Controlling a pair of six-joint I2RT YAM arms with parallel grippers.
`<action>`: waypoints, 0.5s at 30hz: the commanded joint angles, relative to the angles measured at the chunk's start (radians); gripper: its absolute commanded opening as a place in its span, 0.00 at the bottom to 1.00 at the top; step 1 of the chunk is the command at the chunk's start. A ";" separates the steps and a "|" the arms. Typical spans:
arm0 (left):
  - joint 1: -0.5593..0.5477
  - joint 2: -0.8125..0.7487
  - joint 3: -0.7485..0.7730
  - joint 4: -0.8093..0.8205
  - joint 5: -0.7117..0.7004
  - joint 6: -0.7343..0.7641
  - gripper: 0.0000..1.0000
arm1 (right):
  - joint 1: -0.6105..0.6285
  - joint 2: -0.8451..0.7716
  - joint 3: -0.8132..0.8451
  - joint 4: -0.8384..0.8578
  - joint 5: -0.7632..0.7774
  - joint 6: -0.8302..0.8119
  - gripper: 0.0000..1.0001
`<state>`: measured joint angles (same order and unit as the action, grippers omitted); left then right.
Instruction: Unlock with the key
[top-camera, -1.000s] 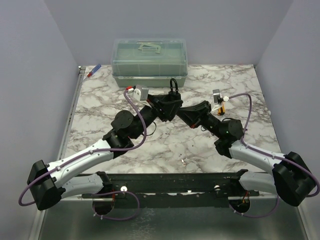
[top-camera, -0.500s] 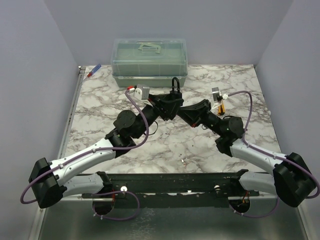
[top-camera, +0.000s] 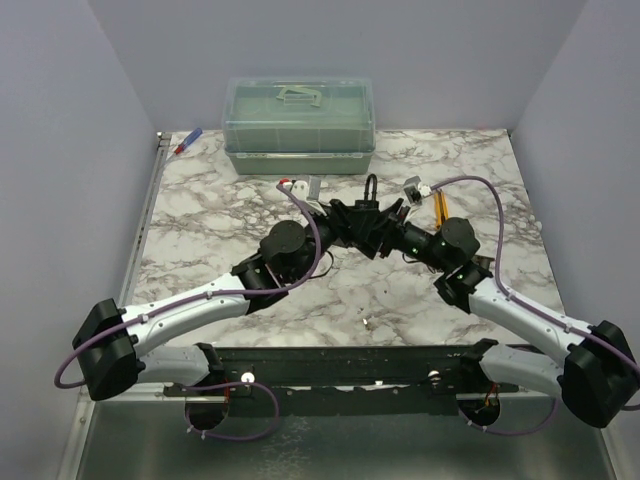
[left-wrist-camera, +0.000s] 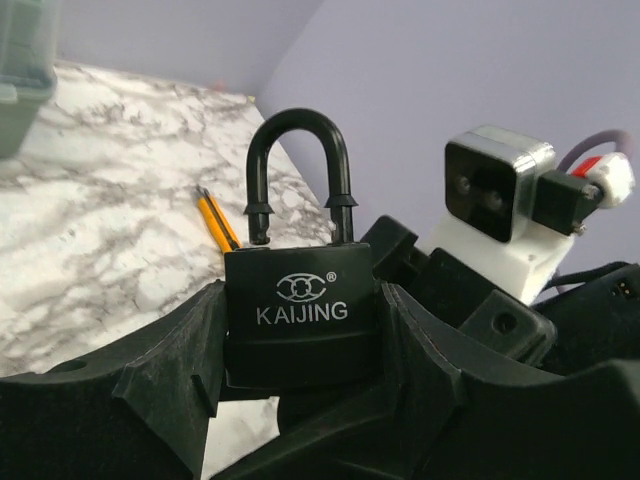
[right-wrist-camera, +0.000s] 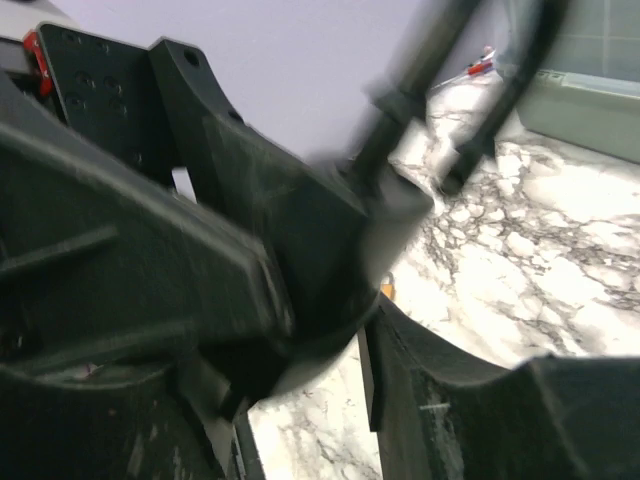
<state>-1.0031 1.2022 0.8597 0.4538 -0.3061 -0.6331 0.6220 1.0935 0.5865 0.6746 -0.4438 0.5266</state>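
Marble tabletop (top-camera: 200, 220), left jaws clamped on black padlock (left-wrist-camera: 300, 320) mid-table, right jaws partly open, open marble around

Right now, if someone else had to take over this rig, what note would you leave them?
Left gripper: jaws shut on the body of the black KAIJING padlock, held upright above the marble table.
Right gripper: close at the padlock's base. Its wrist view is blurred, but the jaws are partly open; I cannot tell whether they are moving.
Key: not visible in any view, possibly hidden between the two grippers.
Done: the shackle looks popped, with one leg clear of the body.
Left: confirm the lock is open, then withdraw the key.
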 joint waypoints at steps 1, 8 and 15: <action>-0.046 0.043 0.048 -0.046 0.060 -0.104 0.00 | -0.002 -0.042 0.064 -0.075 0.091 -0.091 0.54; -0.041 0.074 0.051 -0.058 0.022 -0.107 0.00 | -0.002 -0.128 0.012 -0.180 0.146 -0.102 0.73; -0.011 0.051 0.011 -0.076 0.012 -0.039 0.00 | -0.002 -0.268 -0.049 -0.345 0.182 -0.087 0.81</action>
<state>-1.0203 1.2652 0.8917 0.3862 -0.3122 -0.7364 0.6178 0.9005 0.5648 0.3981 -0.3183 0.4278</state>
